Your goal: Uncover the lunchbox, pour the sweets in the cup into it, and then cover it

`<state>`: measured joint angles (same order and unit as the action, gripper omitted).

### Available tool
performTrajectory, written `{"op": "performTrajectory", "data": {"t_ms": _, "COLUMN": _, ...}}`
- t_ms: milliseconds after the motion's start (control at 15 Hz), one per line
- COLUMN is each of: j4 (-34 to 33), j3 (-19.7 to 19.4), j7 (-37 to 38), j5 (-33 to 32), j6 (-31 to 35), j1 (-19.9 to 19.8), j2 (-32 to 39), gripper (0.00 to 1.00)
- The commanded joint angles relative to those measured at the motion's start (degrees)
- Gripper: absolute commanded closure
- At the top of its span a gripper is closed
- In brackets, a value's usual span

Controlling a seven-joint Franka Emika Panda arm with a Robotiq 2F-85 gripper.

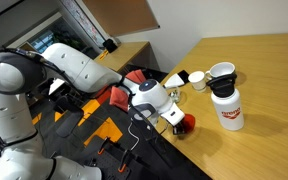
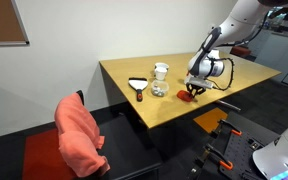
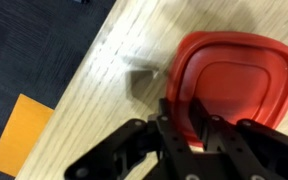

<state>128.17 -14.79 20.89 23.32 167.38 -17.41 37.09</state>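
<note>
Tool (image 3: 187, 128) is being seen entering from the bottom of the wrist view, its dark fingers (image 3: 167, 112) being placed on either side of the near rim of the red lid (image 3: 229, 80). Whether the fingers are being pressed onto the rim or are merely straddling it cannot be told. The lid is being shown flat and level, close to the edge of the wooden bench (image 3: 104, 90); an orange patch (image 3: 19, 135) is being seen on the dark floor below that edge. In an exterior view the lid (image 1: 189, 122) is being registered as a red spot just beside the tool at the bench edge; the clear, open lunchbox is being seen standing apart from it. The white arm (image 1: 79, 68) is being extended from off the bench towards the lid. Farther in on the bench, the cup (image 1: 197, 80) is being seen upright, apart from the lunchbox, the sweets (image 1: 198, 77) being visible only as a pale yellowish fill. A larger white mug (image 1: 222, 72) is being noted just beside the cup, and a white flask (image 1: 227, 108) with red lettering is standing near both.
</note>
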Motion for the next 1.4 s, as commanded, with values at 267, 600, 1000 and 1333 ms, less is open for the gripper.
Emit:
{"op": "performTrajectory", "data": {"t_ms": 267, "j4": 1.82, "j3": -1.18, "j7": 1.65, "j5": -0.51, "j6": 0.59, "j1": 2.80, "j2": -3.49, "gripper": 0.94}}
{"op": "performTrajectory", "data": {"t_ms": 600, "j4": 3.47, "j3": -1.54, "j7": 1.41, "j5": -0.65, "j6": 1.96, "j1": 3.72, "j2": -6.88, "gripper": 0.94}}
{"op": "performTrajectory", "data": {"t_ms": 1000, "j4": 5.91, "j3": -5.09, "j7": 2.10, "j5": -3.28, "j6": 2.52, "j1": 7.44, "j2": -12.08, "gripper": 0.94}}
{"op": "performTrajectory", "data": {"t_ms": 1333, "j4": 7.67, "j3": -8.17, "j7": 1.82, "j5": -8.08, "j6": 2.29, "j1": 10.96, "j2": -16.34, "gripper": 0.94}}
